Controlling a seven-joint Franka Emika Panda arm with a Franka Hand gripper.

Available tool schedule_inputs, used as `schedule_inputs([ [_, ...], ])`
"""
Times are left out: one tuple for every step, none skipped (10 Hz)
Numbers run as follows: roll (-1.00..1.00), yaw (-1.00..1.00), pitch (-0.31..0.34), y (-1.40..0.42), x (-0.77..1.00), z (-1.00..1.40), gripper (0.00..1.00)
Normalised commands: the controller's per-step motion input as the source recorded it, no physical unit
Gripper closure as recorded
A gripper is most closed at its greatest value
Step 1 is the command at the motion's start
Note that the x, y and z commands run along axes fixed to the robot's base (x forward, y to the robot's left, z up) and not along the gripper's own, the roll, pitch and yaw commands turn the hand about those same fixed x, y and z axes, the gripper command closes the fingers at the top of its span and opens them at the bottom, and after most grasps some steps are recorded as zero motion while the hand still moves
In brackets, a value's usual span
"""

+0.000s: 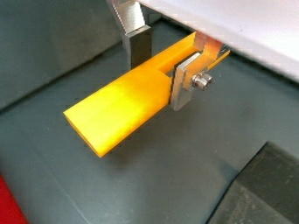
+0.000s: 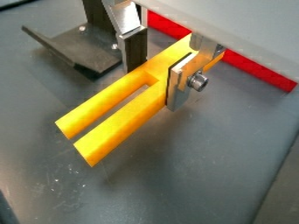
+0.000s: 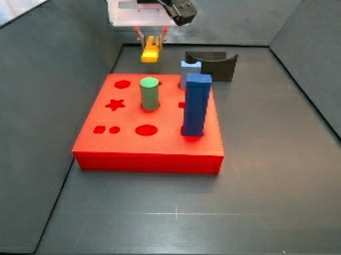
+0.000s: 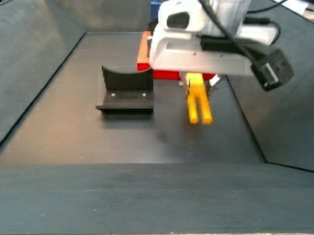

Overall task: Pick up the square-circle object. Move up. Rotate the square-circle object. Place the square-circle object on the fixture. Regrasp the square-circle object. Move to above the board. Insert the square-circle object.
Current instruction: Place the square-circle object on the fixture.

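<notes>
While the red board fills most of the floor and the dark fixture stands beside it, the gripper hangs above bare floor near both, its jaws clamped on the square-circle object at the solid end. That yellow peg looks stiff, light and smooth, best held across its flat sides. Its long axis slopes downward, the two prongs pointing away from the jaws
</notes>
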Motion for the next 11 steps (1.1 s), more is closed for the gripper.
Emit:
schedule_inputs([
  [0.0, 0.0, 0.0, 0.0, 0.0, 1.0, 1.0],
  [0.0, 0.0, 0.01, 0.0, 0.0, 1.0, 1.0],
  [0.01, 0.0, 0.03, 0.0, -0.01, 1.0, 1.0],
  [0.02, 0.0, 0.045, 0.0, -0.02, 1.0, 1.0],
  [0.05, -0.01, 0.062, 0.0, -0.02, 1.0, 1.0],
  [0.07, -0.01, 0.07, 0.01, -0.02, 1.0, 1.0],
  [0.08, -0.01, 0.076, 0.01, -0.02, 1.0, 1.0],
  [0.11, 0.0, 0.088, 0.0, -0.03, 1.0, 1.0],
  [0.12, 0.01, 0.092, 0.0, -0.03, 1.0, 1.0],
  [0.13, 0.02, 0.099, 0.0, -0.03, 1.0, 1.0],
  [0.14, 0.02, 0.101, -0.01, -0.03, 0.91, 1.0],
])
